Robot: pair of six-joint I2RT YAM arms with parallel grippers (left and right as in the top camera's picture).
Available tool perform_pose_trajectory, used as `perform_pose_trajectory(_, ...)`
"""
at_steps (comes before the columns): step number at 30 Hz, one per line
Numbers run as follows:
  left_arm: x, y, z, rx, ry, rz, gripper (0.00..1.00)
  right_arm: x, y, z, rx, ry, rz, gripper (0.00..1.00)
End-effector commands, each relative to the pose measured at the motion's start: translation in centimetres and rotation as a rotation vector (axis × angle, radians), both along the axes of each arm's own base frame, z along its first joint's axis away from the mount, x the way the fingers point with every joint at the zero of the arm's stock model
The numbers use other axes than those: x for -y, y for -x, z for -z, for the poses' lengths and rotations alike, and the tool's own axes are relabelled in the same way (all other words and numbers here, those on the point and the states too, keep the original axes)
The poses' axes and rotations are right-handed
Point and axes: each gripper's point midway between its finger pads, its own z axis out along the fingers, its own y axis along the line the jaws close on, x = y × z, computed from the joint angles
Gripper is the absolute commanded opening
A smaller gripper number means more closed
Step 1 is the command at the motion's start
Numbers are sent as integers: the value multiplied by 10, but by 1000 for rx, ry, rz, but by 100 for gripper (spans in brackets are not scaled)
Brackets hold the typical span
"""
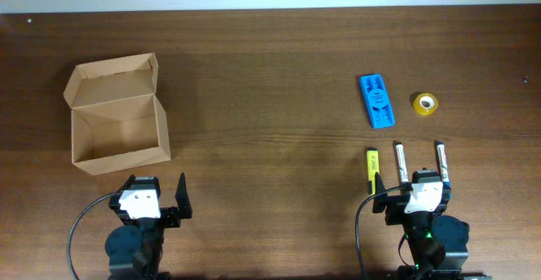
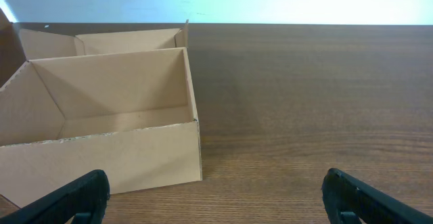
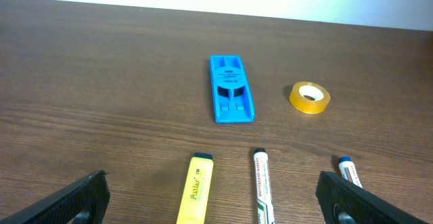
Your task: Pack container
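On the left side of the table point(image 1: 270, 52) sits the container point(image 1: 117, 118), a plain cardboard box with its mouth facing straight up and its hinged flap lid point(image 1: 110, 75) thrown back on the far side, away from the arms. Its long axis runs across the table from left to right, skewed a little in the overhead view, and the left wrist view shows nothing inside it. Just in front of it, near its right corner, hangs the left gripper point(image 1: 155, 189), its jaws spread wide and gripping nothing. Well apart to the right lie the loose things: a blue plastic piece point(image 1: 378, 101) with its length running roughly away from the robot, a roll of yellow tape point(image 1: 425, 103) beside it, and nearer the robot a yellow highlighter point(image 1: 371, 168) and two white markers point(image 1: 401, 160) in a row, all pointing away from the arm. Over their near ends sits the right gripper point(image 1: 414, 183), likewise fully spread and empty. By my reading the packing has not begun: the box is open and ready, nothing is in it, and every item has yet to be lifted and carried across.
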Motion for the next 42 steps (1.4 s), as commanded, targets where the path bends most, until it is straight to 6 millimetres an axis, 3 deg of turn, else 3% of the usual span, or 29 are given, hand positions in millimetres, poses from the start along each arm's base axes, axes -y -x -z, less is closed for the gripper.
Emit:
perform_pose_trajectory(1,1,0,4,-4,-1,7,100,0,0,1,4,-10,1,99)
perform_pose_trajectory(34,0,-1,1,7,-3,4,100,0,0,1,4,-10,1,99)
perform_pose_trajectory(37,6,-5,-16,78,35,31,100,-2,-2,-6,31,-20,-7,99)
perform_pose_trajectory(39,13,-6,-38,150,100,58,100,-4,-2,-8,38,-54,-8,99)
perform_pose_trajectory(42,9,-6,-56,173,118,31,100,-4,-3,-11,44,-110,9,99)
